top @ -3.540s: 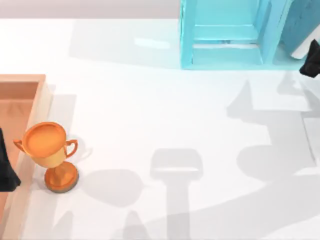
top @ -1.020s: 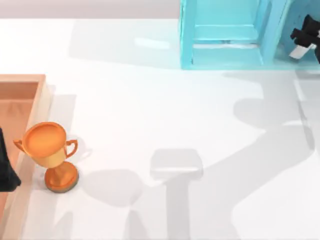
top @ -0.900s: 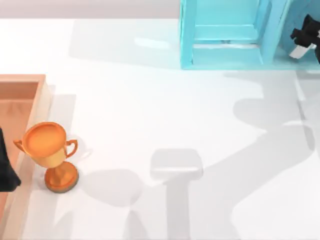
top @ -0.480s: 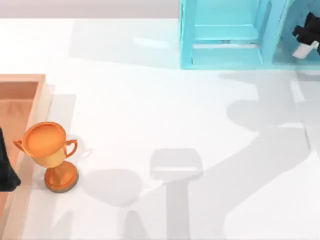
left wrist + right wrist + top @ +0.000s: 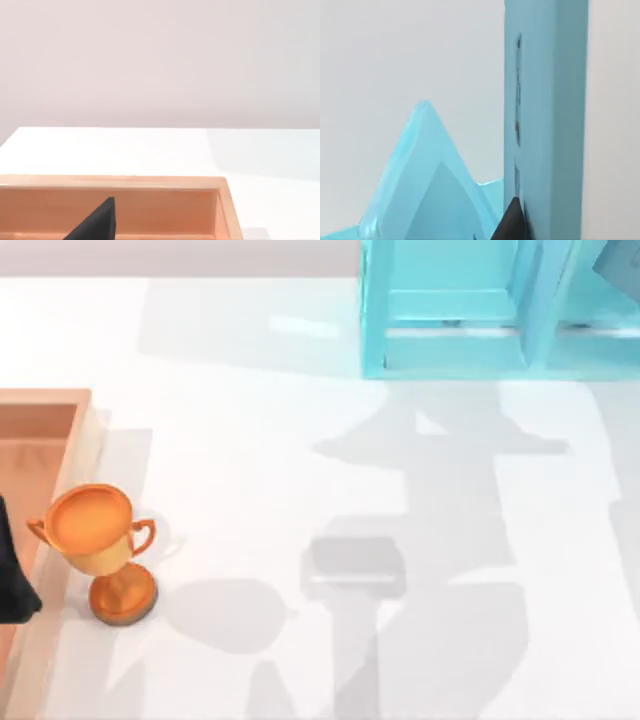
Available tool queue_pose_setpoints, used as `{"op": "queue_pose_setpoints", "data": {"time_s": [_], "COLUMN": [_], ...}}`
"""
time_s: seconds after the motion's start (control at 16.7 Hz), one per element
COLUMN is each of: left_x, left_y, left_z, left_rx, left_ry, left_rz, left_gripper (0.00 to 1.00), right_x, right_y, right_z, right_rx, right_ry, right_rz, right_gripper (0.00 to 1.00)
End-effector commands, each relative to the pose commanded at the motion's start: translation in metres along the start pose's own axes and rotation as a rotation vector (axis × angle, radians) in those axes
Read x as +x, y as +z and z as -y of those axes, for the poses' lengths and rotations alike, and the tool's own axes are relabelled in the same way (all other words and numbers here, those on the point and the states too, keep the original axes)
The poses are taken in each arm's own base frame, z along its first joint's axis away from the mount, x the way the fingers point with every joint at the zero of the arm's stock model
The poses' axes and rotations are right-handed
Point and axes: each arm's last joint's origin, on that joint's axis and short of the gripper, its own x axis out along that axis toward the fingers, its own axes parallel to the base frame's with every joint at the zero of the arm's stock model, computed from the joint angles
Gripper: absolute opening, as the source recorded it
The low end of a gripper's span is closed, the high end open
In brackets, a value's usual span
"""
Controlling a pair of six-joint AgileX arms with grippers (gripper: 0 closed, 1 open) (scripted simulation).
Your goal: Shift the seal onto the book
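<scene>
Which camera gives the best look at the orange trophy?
The top view: the trophy stands whole on the table, cup, both handles and base visible, beside the wooden tray. The left wrist view faces the tray's wall and bare table; the right wrist view faces the light cyan shelf unit.

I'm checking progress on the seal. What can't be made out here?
Left gripper: cut by the top view's left edge, over the wooden tray.
Right gripper: a dark tip at the right wrist view's lower edge, against the shelf unit; its load cannot be told.
Book: likely the darker teal corner, cropped at the top view's upper right.
</scene>
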Motion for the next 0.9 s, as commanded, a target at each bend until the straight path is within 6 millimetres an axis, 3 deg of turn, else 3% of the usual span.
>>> {"op": "queue_pose_setpoints", "data": {"time_s": [0.18, 0.42, 0.6, 0.9], "left_x": [0.0, 0.0, 0.0, 0.0], "left_y": [0.0, 0.0, 0.0, 0.0], "left_z": [0.0, 0.0, 0.0, 0.0], "left_rx": [0.0, 0.0, 0.0, 0.0], "left_ry": [0.0, 0.0, 0.0, 0.0], "left_rz": [0.0, 0.0, 0.0, 0.0], "left_gripper": [1.0, 1.0, 1.0, 1.0], "right_x": [-0.052, -0.103, -0.118, -0.117], "right_y": [0.036, 0.05, 0.05, 0.048], "right_z": [-0.016, -0.024, -0.025, -0.025], "right_rx": [-0.001, 0.004, 0.009, 0.009], "right_ry": [0.004, -0.005, -0.012, -0.01], "right_rz": [0.025, 0.019, 0.011, 0.003], "right_gripper": [0.0, 0.0, 0.0, 0.0]}}
